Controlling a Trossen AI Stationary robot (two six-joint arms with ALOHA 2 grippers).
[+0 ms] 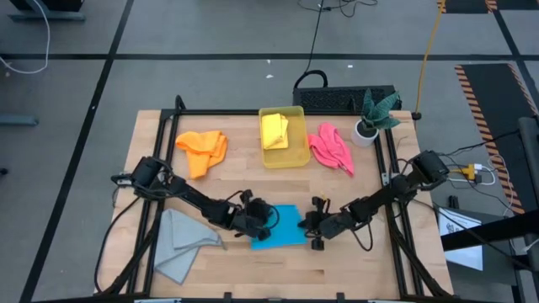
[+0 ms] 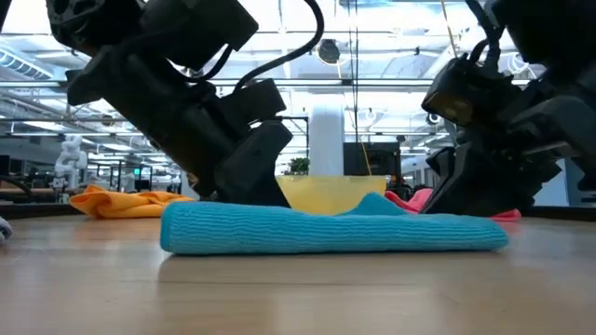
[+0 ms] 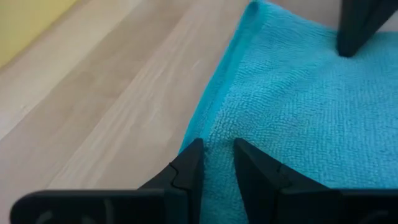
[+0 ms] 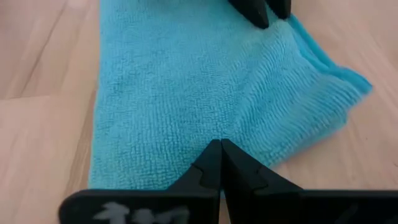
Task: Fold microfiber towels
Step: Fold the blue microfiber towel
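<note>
Blue towel (image 1: 285, 227) pinched between low left hand (image 1: 268, 220), right hand (image 1: 313, 225).

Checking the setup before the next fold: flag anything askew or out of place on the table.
Nothing is spilled or damaged. The grey towel lies crumpled at the table's front left edge, and the orange towel and pink towel lie in loose heaps. The yellow towel sits inside the bin.

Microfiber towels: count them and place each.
5. Orange towel back left; yellow towel in the bin; pink towel back right; grey towel front left; blue towel front centre.
</note>
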